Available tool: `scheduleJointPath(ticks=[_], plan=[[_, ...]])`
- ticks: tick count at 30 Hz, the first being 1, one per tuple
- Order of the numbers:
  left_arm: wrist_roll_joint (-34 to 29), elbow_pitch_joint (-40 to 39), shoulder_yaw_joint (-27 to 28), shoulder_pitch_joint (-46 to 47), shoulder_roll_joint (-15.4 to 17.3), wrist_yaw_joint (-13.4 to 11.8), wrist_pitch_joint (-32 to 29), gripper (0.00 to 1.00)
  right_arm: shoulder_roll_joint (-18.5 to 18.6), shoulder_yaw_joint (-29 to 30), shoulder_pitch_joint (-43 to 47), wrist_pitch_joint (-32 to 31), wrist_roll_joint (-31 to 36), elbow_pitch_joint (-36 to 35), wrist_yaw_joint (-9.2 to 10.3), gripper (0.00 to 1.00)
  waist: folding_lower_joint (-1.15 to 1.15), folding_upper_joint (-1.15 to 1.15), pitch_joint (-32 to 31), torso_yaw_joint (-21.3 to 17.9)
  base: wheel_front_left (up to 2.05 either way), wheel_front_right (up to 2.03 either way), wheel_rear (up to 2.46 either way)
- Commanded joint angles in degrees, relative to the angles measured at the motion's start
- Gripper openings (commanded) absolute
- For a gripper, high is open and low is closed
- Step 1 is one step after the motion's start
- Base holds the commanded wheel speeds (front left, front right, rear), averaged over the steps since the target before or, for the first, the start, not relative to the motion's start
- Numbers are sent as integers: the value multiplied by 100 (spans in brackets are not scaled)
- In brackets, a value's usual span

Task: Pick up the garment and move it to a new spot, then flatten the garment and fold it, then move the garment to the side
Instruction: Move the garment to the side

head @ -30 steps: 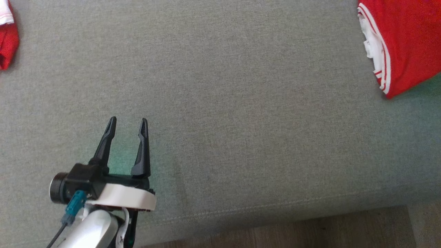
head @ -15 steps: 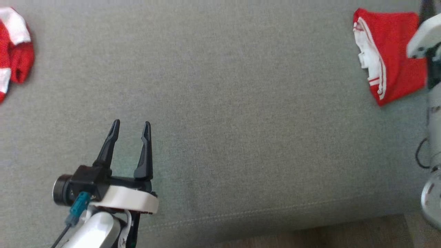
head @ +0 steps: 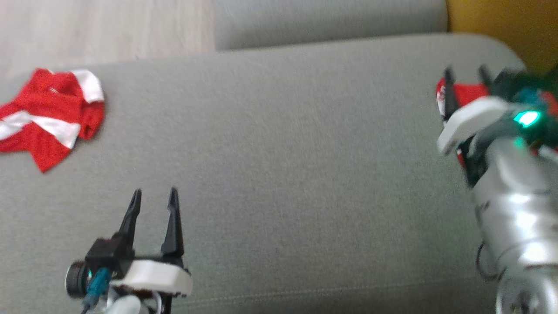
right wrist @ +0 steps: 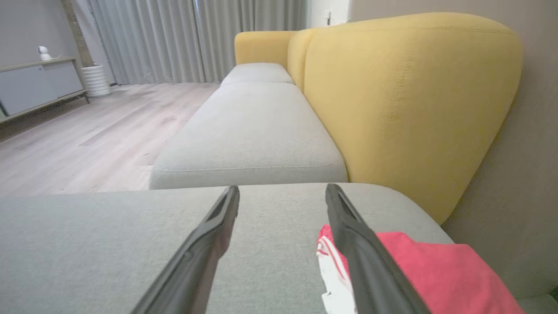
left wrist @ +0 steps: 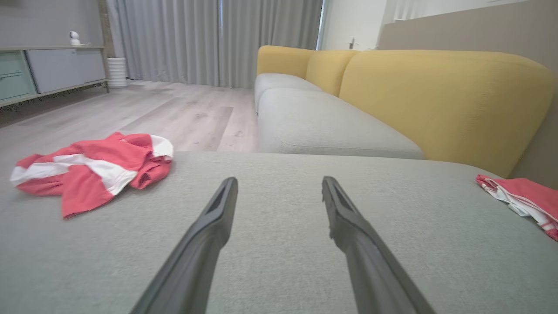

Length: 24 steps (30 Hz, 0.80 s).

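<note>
A grey sofa seat carries two red pieces. The crumpled garment lies ahead and to the left of the left gripper, the nearer arm, fingers wide and empty. The right gripper, fingers also wide, hovers above the folded garment.

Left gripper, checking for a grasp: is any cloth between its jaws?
No, the left gripper is open over bare cushion, with the crumpled garment lying apart.
</note>
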<state>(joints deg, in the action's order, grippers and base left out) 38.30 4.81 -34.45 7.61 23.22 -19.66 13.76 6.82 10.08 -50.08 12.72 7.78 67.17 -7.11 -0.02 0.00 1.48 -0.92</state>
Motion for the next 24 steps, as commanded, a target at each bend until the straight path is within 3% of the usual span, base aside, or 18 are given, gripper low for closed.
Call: scheduleJointPath(ticks=[1,8,14,16,24], plan=[[25,-57,327,64,71,-22,74,100,-151,-300,73,124,-122,-269,-37,100,2,0,-401,214,0,0,0],[56,127,503,-400,-59,13,113,100,-354,-831,1474,216,-715,-1286,-37,100,2,0,-757,394,0,0,0],[-31,136,561,-650,-127,44,120,100,-389,-1136,2658,222,-1183,-2502,-37,100,2,0,-845,507,0,0,0],[-53,115,605,-788,-191,42,122,100,-391,-1392,3400,143,-1503,-3292,-37,100,2,0,-854,547,0,0,0],[-151,147,772,-1019,-246,118,123,100,-393,-1188,4944,-339,-1860,-5036,-37,100,2,0,-894,586,0,0,0]])
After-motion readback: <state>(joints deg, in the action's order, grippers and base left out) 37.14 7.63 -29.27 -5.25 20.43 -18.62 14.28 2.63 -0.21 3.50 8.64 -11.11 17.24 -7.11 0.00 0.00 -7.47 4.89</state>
